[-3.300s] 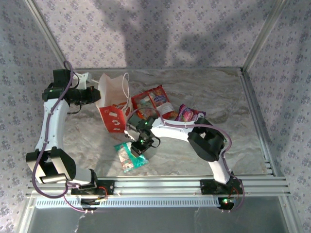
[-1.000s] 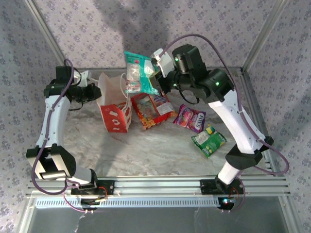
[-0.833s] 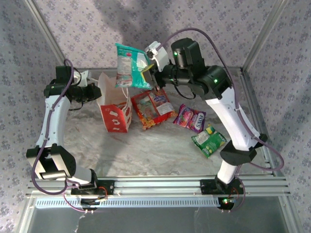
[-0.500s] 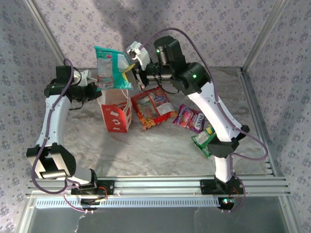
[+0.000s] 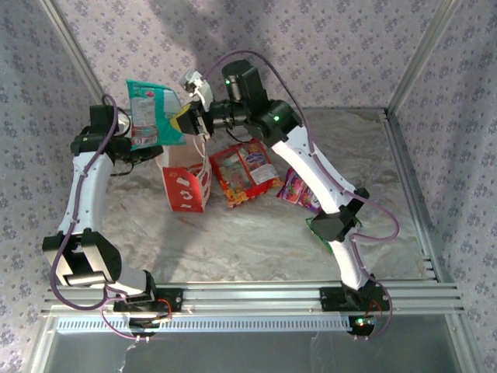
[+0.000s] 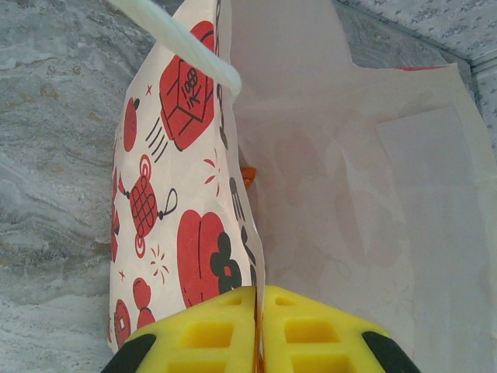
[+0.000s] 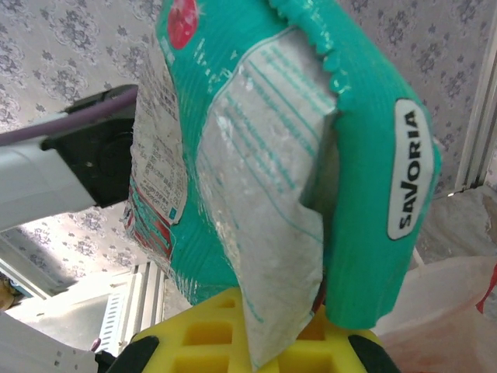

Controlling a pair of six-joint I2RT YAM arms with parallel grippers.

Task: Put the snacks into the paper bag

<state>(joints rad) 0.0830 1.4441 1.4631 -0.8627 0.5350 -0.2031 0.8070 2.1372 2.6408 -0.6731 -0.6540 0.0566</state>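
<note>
1. Teal packet (image 5: 149, 114) has swung left, away from above the red packet (image 5: 243, 171). It now hangs high over the bag (image 5: 184, 167), towards its left side.
2. Right gripper (image 7: 260, 342) is clamped on the packet's right edge. Left gripper (image 6: 258, 330) is pinched shut on the bag wall, holding the mouth open.
3. Likely next: lower the packet in, then release.
4. Packet reads "SAVORIA". Bag print is red and black drawings.

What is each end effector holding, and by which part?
The right end effector pinches the teal packet by one edge, up in the air. The left end effector pinches the paper bag by the edge of its printed wall.
</note>
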